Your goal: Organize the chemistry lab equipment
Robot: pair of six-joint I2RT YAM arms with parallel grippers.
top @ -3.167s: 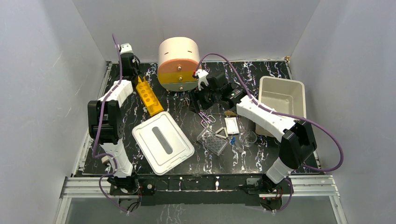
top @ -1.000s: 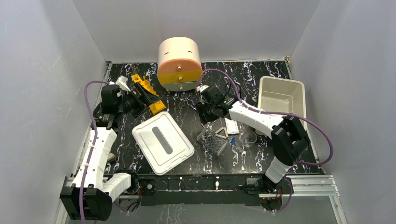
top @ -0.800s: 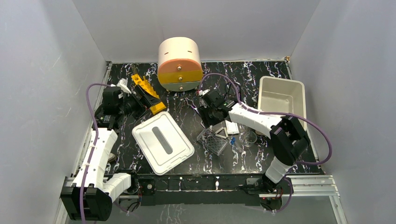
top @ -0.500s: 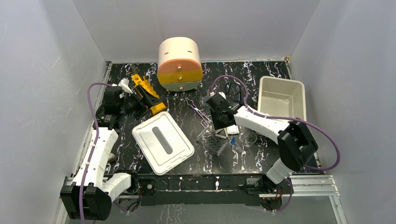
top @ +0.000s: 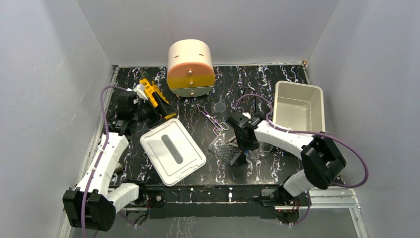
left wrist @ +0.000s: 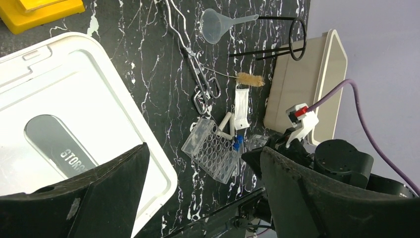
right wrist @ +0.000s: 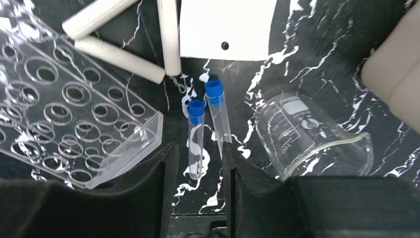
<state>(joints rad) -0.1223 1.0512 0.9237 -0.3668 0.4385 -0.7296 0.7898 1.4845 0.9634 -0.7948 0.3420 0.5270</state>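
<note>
Two blue-capped tubes [right wrist: 196,134] lie on the black table between a clear well plate [right wrist: 74,119] and a glass beaker [right wrist: 307,134] standing upright. My right gripper [right wrist: 198,148] is low over them and open, its fingers either side of the left tube's bottom without pinching it. A white triangle [right wrist: 129,44] and a white card [right wrist: 228,27] lie just beyond. My left gripper [left wrist: 203,148] is open and holds nothing, hovering beside the yellow rack [top: 159,103]. Tongs [left wrist: 198,84], a brush [left wrist: 242,78] and a clear funnel [left wrist: 215,25] lie mid-table.
The white lid [top: 172,151] with its grey slot lies front left. The white bin [top: 298,106] stands at the right edge, close to the beaker. The round drawer unit [top: 190,67] is at the back. A black ring stand [left wrist: 292,32] lies near the bin.
My right gripper has moved from the back middle toward the front, down onto the tubes, and its jaws have narrowed. My left arm has shifted far toward the front and slightly to the right by the yellow rack.
</note>
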